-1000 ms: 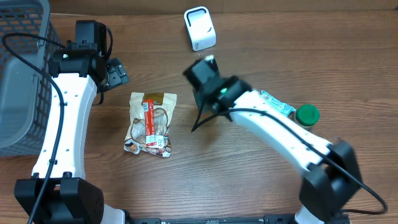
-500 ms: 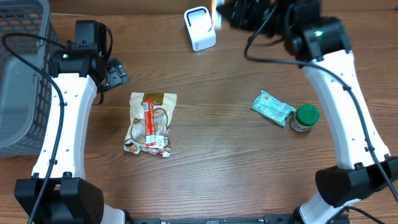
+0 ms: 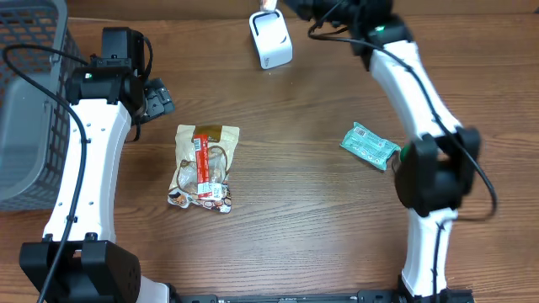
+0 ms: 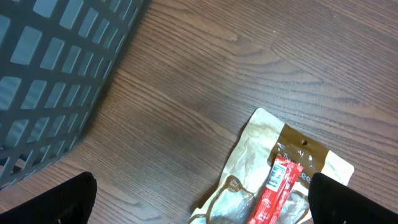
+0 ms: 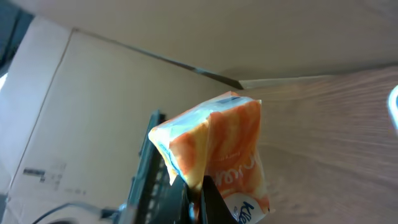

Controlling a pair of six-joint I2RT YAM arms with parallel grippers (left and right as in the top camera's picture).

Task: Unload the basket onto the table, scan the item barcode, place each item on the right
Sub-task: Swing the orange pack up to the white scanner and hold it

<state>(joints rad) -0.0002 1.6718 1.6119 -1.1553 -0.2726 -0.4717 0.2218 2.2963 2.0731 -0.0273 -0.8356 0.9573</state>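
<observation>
My right gripper [image 5: 198, 193] is shut on an orange and white packet [image 5: 227, 149], pinching its lower edge so the packet stands up in front of the wrist camera. No barcode shows on the side I see. In the overhead view that gripper [image 3: 290, 7] is at the table's back edge, just right of the white scanner [image 3: 271, 42] and partly cut off by the frame. My left gripper [image 3: 156, 99] hovers open at the left with nothing between its fingers. In the left wrist view the left gripper [image 4: 208, 202] is above the table by a snack bag.
A tan snack bag with a red label [image 3: 205, 166] lies left of centre in the overhead view, and right of centre in the left wrist view [image 4: 280, 180]. A grey basket [image 3: 25, 101] fills the far left. A green packet [image 3: 369, 145] and a green-lidded jar [image 3: 413, 158] lie at the right, beside the right arm.
The right arm swung from the middle of the table up to the back edge beside the scanner, carrying the packet. The left arm has not moved.
</observation>
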